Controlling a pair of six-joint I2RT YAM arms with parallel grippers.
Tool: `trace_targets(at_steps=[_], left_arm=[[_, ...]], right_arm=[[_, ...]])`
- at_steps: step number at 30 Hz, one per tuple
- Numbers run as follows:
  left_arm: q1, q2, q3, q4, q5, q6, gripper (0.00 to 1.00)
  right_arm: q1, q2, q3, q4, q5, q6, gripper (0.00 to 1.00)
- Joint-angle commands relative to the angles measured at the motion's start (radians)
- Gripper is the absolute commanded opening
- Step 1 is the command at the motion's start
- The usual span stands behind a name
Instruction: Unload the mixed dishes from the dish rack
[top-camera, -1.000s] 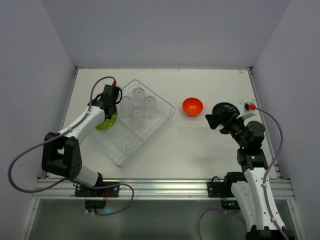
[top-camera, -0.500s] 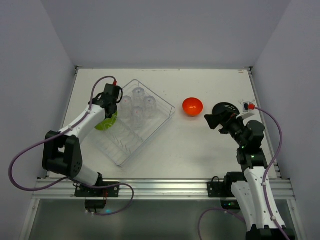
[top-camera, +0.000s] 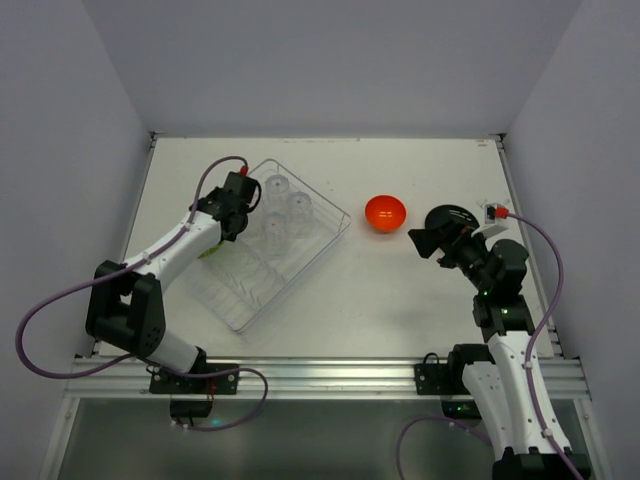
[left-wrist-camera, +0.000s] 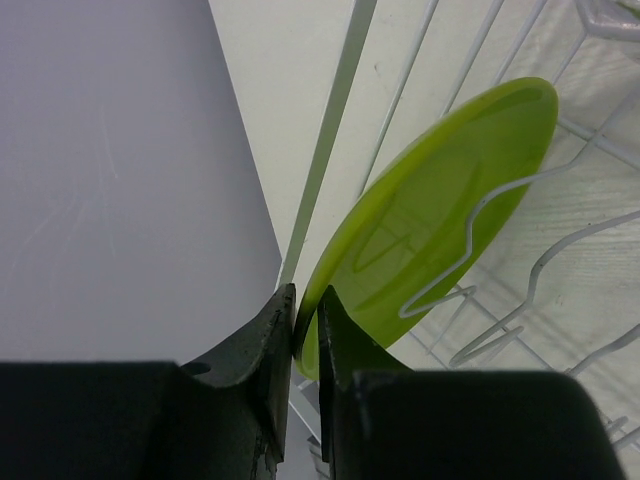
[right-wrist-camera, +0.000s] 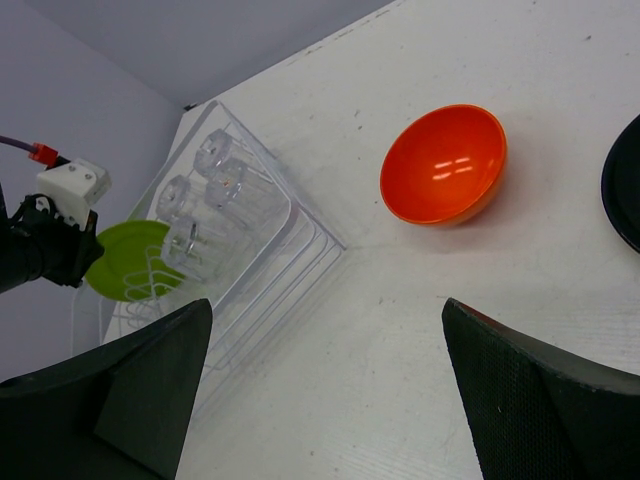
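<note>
My left gripper (top-camera: 233, 199) is over the dish rack's left side, shut on the rim of the lime-green plate (left-wrist-camera: 440, 230). Its fingers (left-wrist-camera: 270, 345) pinch the plate's edge. The plate stands tilted among the rack's wire ridges and also shows in the right wrist view (right-wrist-camera: 128, 262). My arm mostly hides it from above. The see-through dish rack (top-camera: 331, 237) holds several clear tumblers (top-camera: 284, 207) at its far end. The orange-red bowl (top-camera: 385, 212) sits on the table right of the rack, also in the right wrist view (right-wrist-camera: 443, 163). My right gripper (top-camera: 425, 241) is open and empty, right of the bowl.
A dark round object (right-wrist-camera: 627, 185) lies at the right edge of the right wrist view, near my right gripper. White walls close in the table on the left, far and right sides. The left wall stands close behind the plate.
My left gripper has shifted up and to the right over the rack with the plate in it; the plate is now mostly hidden under the arm. The right arm has not moved.
</note>
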Motion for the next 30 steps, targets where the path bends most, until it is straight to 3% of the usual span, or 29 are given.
trace_targets(at_steps=[1, 15, 26, 30], left_arm=[[-0.018, -0.035, 0.064, -0.034, -0.099, -0.013, 0.00], [-0.135, -0.058, 0.177, -0.256, -0.208, -0.169, 0.00], [-0.164, -0.133, 0.285, -0.408, -0.180, -0.283, 0.00], [-0.182, -0.162, 0.358, -0.499, -0.176, -0.390, 0.00]], right_arm=[[-0.001, -0.003, 0.004, 0.036, 0.000, 0.006, 0.99], [-0.001, -0.012, 0.006, 0.028, 0.015, 0.000, 0.99], [-0.001, -0.009, 0.004, 0.027, 0.013, -0.001, 0.99], [-0.001, -0.020, 0.001, 0.038, -0.007, -0.008, 0.99]])
